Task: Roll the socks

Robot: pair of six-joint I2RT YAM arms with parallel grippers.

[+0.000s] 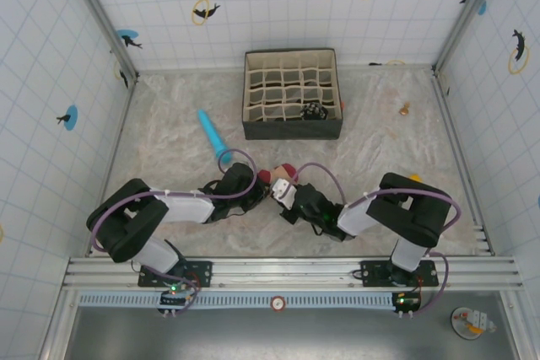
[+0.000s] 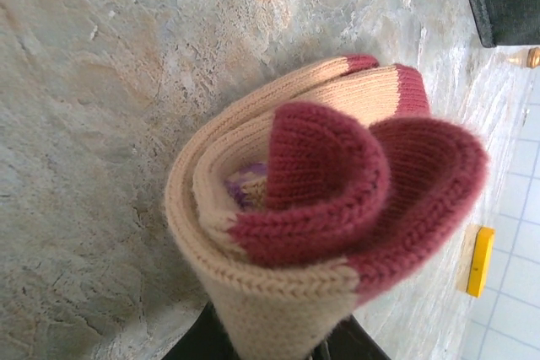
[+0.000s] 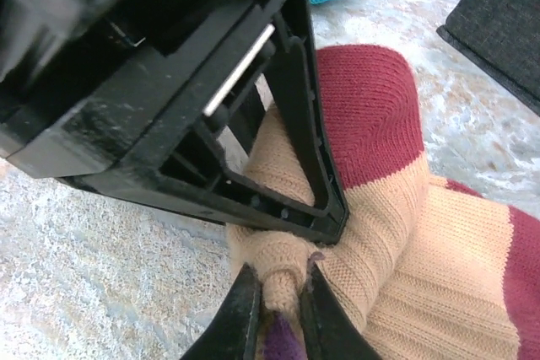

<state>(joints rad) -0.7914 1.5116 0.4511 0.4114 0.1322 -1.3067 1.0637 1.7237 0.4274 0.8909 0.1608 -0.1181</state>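
Observation:
The socks are a peach and maroon roll just in front of both arms, at the middle of the table. In the left wrist view the rolled socks show their spiral end, with a purple scrap inside. My left gripper is shut on the roll's peach base, with a dark finger on each side. My right gripper is shut on a small fold of peach fabric of the socks, right below the left gripper's black finger. Both grippers, left and right, meet at the roll.
A blue cylinder lies behind and left of the roll. A dark box with a grid of compartments stands at the back centre. A small wooden piece sits at the back right. A yellow block lies near the right wall.

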